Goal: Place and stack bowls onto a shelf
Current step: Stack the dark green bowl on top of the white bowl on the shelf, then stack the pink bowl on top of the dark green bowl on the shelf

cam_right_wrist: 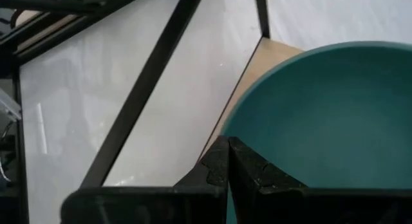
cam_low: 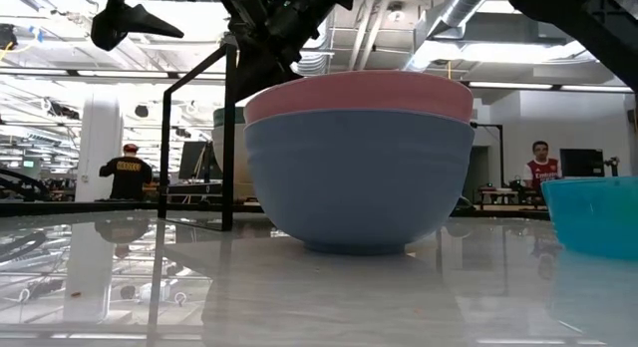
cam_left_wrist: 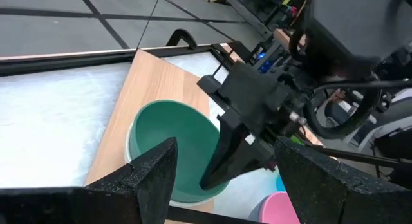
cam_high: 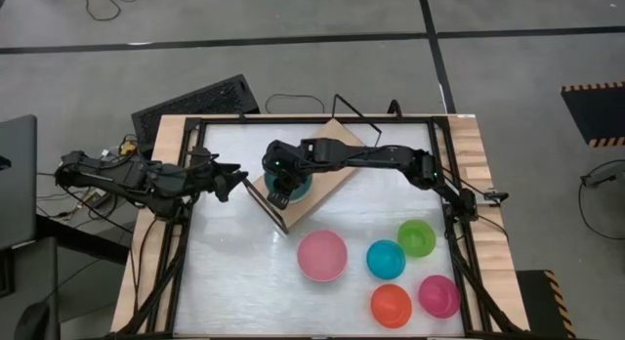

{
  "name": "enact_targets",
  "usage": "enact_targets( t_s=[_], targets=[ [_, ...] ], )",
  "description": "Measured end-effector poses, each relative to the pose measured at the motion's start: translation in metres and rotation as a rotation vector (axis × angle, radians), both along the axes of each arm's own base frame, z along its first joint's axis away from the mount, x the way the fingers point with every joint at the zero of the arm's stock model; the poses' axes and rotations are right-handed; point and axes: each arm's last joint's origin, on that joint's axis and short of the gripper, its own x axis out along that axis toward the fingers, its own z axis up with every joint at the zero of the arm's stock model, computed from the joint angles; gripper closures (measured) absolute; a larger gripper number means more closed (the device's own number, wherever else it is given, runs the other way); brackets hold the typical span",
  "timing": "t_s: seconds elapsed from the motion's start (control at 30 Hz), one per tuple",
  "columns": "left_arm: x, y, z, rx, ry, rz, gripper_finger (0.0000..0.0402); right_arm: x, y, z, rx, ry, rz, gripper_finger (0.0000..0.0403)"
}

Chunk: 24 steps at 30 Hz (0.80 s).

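Right gripper, shut, above teal bowl.

Your right arm reaches in from the right edge of the table toward its far middle, and the right gripper points down there with its two fingers pressed together. Your left arm comes in over the left edge and stays level, and the left gripper has its fingers spread wide, holding nothing.
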Motion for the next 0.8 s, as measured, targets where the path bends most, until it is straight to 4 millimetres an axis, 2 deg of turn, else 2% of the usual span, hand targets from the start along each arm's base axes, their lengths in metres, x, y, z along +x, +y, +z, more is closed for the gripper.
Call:
enact_targets(
  t_s=[0.13,0.2,0.37,0.5,0.6,0.67,0.8],
  targets=[
    [-0.001,0.0,0.006,-0.012,-0.061,-0.01,0.0157,0.002,0.0,0.003,0.0,-0.027,-0.007,0.0376],
    [-0.005,0.001,0.012,-0.008,-0.113,-0.027,0.0157,-0.002,0.0,0.012,0.0,-0.053,-0.02,0.0376],
    [-0.021,0.004,0.025,0.008,-0.226,-0.04,0.0157,-0.025,-0.006,0.064,-0.02,-0.169,-0.045,0.0376],
    [-0.039,0.008,0.032,0.014,-0.296,-0.036,0.0157,-0.047,-0.008,0.097,-0.022,-0.229,-0.058,0.0369],
    [-0.051,0.011,0.035,0.016,-0.338,-0.035,0.0157,-0.078,0.0,0.134,-0.022,-0.277,-0.051,0.0365],
    [-0.059,0.013,0.037,0.031,-0.359,-0.036,0.0157,-0.106,0.008,0.161,-0.02,-0.309,-0.038,0.0365],
    [-0.071,0.016,0.039,0.053,-0.393,-0.024,0.0157,-0.153,0.03,0.183,-0.04,-0.216,-0.102,0.0366]
  ],
)
